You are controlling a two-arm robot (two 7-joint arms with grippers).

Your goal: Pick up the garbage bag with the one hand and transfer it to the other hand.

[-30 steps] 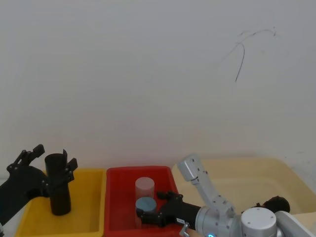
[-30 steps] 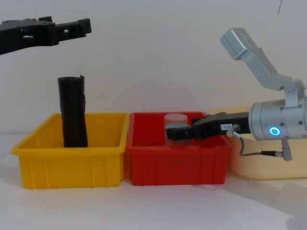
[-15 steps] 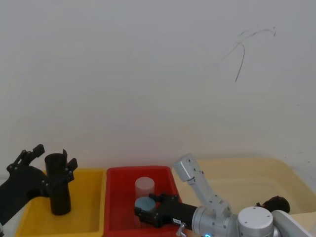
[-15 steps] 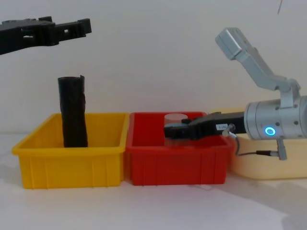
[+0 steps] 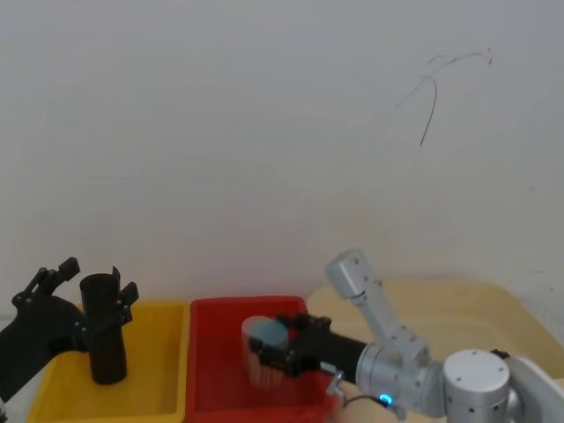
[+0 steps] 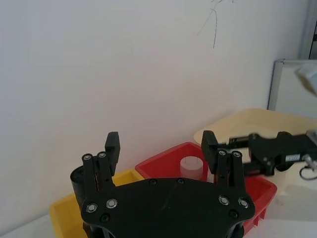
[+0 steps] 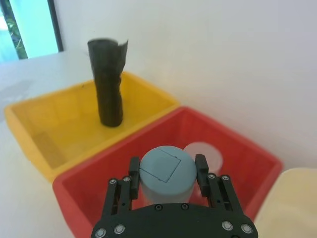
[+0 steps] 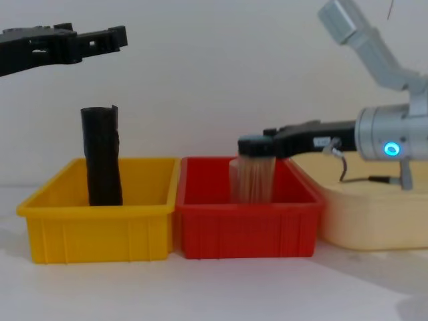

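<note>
Right end effector (image 8: 257,145), clamped on the blue-lidded jar (image 8: 253,175), has been raised above the red bin (image 8: 246,227); left end effector (image 8: 100,37) stays spread above the garbage bag (image 8: 101,156), upright in the yellow bin (image 8: 100,231), unpicked.

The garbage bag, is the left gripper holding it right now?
No, the garbage bag stands alone in the yellow bin; the left gripper hovers open above it.

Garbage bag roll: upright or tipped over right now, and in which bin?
Upright. The garbage bag stands on end in the yellow bin, its top well above the rim, ungripped; the left gripper hangs open above it.
</note>
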